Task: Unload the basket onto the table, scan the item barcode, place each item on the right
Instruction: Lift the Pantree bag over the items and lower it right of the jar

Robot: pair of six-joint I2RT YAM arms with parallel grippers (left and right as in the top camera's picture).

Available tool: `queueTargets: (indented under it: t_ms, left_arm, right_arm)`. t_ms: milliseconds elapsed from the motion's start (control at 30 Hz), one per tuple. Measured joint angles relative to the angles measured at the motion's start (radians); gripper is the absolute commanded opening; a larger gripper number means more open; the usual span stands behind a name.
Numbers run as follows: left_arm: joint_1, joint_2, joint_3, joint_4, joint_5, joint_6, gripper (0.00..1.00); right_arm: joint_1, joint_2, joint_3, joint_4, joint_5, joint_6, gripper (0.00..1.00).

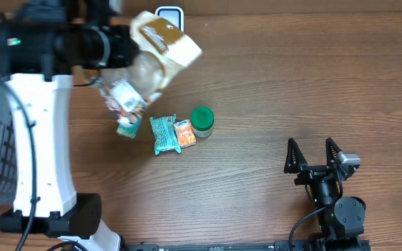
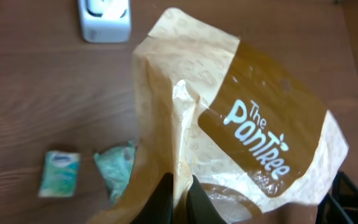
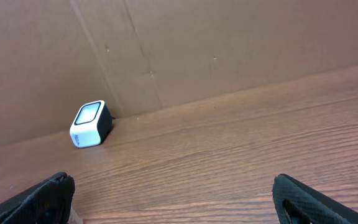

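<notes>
Being pinched at a crumpled fold by the closed left gripper (image 2: pixel 179 190) near the scanner (image 1: pixel 169 12) at upper left, the pouch (image 1: pixel 167 40) is judged light, soft and slippery; the right gripper (image 1: pixel 314 153) is seen open.

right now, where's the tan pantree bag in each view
overhead: pantree bag at upper left, just under the white scanner.
left wrist: pantree bag fills centre and right, pinched by the left end effector.
right wrist: not in it.
shared landmark: white scanner, top edge overhead, top left in left wrist, centre left in right wrist.
</notes>
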Motion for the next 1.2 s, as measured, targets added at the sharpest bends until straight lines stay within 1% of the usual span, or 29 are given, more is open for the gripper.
queueTargets:
  t_ms: [67,167,300,400,500,600,767,867,1000,1200]
  left_arm:
    - [-0.048,0.002,-0.073,0.067,-0.008,-0.04,0.04]
    - [-0.134,0.009,-0.205,0.225,-0.021,-0.126,0.04]
    - [-0.274,0.017,-0.383,0.478,-0.041,-0.257,0.04]
    - [-0.374,0.022,-0.494,0.604,-0.082,-0.369,0.04]
    - [-0.446,0.023,-0.579,0.694,-0.14,-0.509,0.04]
    - [-0.487,0.023,-0.659,0.769,-0.214,-0.666,0.05]
    - [-0.539,0.023,-0.803,0.918,-0.35,-0.842,0.04]
    - [-0.562,0.023,-0.891,1.032,-0.405,-0.913,0.04]
    - [-0.575,0.023,-0.982,1.135,-0.433,-0.978,0.05]
    - [-0.575,0.023,-1.04,1.166,-0.452,-1.021,0.05]
  right_arm:
    - [0.0,0.0,0.0,-0.001,0.0,-0.001,1.0]
    - [0.0,0.0,0.0,0.0,0.0,-0.001,1.0]
    - [0.0,0.0,0.0,0.0,0.0,-0.001,1.0]
    - [0.0,0.0,0.0,0.0,0.0,-0.001,1.0]
    - [0.0,0.0,0.0,0.0,0.0,0.0,1.0]
    - [0.0,0.0,0.0,0.0,0.0,-0.001,1.0]
    - [0.0,0.0,0.0,0.0,0.0,-0.001,1.0]
    - [0.0,0.0,0.0,0.0,0.0,-0.001,1.0]
    - [0.0,0.0,0.0,0.0,0.0,-0.001,1.0]
    - [0.0,0.0,0.0,0.0,0.0,-0.001,1.0]
